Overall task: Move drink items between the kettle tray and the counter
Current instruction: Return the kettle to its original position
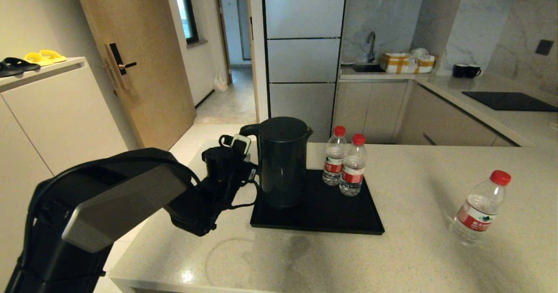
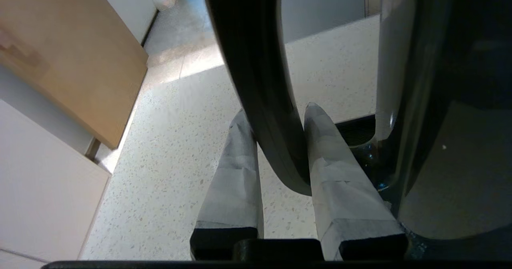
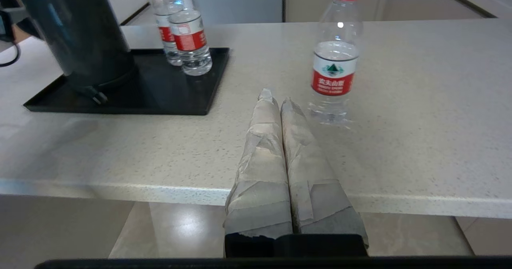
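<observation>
1. The left claw [image 2: 276,113] is nearly closed, its two tape-wrapped fingers [image 2: 236,169] pressed against either side of the kettle's loop handle [image 2: 260,81]; it is clamped on that handle.
2. In the head view the left claw [image 1: 244,153] sits at the left side of the kettle [image 1: 282,162], level with the upper half of its body, with the left arm reaching in from the lower left.
3. The right claw [image 3: 276,99] has its wrapped fingers [image 3: 260,161] pressed together and holds nothing. It hovers at the near edge of the tabletop [image 3: 420,101], and is out of the head view.
4. The kettle is tall, matte black and upright, standing on the left part of the kettle tray [image 1: 322,219], a flat black rectangle with a low rim lying on the tabletop [image 1: 392,258].
5. Two small water bottles [image 1: 344,164] with red caps and red-white labels stand upright on the tray's far right corner, touching each other, just beside the kettle.
6. A third bottle [image 1: 479,210] of the same kind stands on the tabletop well apart from the tray, to its right; in the right wrist view this bottle [image 3: 336,61] is near the right claw's tips, just off to one side.
7. Two black mugs [image 1: 465,70] sit on the far counter near a black cooktop [image 1: 510,101].
</observation>
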`<state>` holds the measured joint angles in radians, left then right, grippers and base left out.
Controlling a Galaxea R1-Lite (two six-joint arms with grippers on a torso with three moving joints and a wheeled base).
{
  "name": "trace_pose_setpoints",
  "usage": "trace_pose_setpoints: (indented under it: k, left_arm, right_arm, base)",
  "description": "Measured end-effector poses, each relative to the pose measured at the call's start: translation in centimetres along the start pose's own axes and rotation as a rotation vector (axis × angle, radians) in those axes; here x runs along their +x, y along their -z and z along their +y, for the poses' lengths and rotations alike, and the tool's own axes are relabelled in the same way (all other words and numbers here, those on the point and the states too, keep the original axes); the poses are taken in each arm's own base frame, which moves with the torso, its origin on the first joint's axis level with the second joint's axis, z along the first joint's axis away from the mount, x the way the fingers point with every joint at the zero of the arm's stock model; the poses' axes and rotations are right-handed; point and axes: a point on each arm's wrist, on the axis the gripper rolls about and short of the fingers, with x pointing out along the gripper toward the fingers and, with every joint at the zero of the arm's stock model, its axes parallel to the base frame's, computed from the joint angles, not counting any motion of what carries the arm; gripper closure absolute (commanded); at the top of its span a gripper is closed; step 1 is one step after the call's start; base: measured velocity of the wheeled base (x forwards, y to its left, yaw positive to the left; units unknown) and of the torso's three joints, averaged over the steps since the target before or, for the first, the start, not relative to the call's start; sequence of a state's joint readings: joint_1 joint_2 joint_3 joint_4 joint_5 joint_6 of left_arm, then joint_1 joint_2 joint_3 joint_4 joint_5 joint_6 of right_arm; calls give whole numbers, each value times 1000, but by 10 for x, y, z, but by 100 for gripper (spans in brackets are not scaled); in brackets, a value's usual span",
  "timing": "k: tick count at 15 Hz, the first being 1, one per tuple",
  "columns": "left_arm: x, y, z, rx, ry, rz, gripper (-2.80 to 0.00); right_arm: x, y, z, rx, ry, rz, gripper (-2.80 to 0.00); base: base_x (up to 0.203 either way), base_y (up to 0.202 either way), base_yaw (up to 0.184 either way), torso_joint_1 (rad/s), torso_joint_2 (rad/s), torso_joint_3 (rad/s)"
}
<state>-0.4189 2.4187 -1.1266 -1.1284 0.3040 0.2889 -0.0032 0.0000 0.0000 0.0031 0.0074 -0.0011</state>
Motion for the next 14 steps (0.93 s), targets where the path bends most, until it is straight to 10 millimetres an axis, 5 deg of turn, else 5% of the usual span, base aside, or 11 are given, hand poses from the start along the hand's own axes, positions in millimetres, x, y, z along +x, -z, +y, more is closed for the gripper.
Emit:
trace_pose_setpoints:
  k: [2,3,14]
  left_arm:
    - [0,3,0,-7,6,25,0]
    - [1,3,0,-10,5,30,-280]
    - [4,2,-3,-29,-1,10,-280]
  right_arm:
    - [0,0,0,0,0,0,0]
    - [0,0,0,0,0,0,0]
    - [0,0,0,0,-1,0,0]
  base:
    - [0,0,0,0,0,0]
    - [0,0,0,0,0,0]
    - [0,0,0,0,0,0]
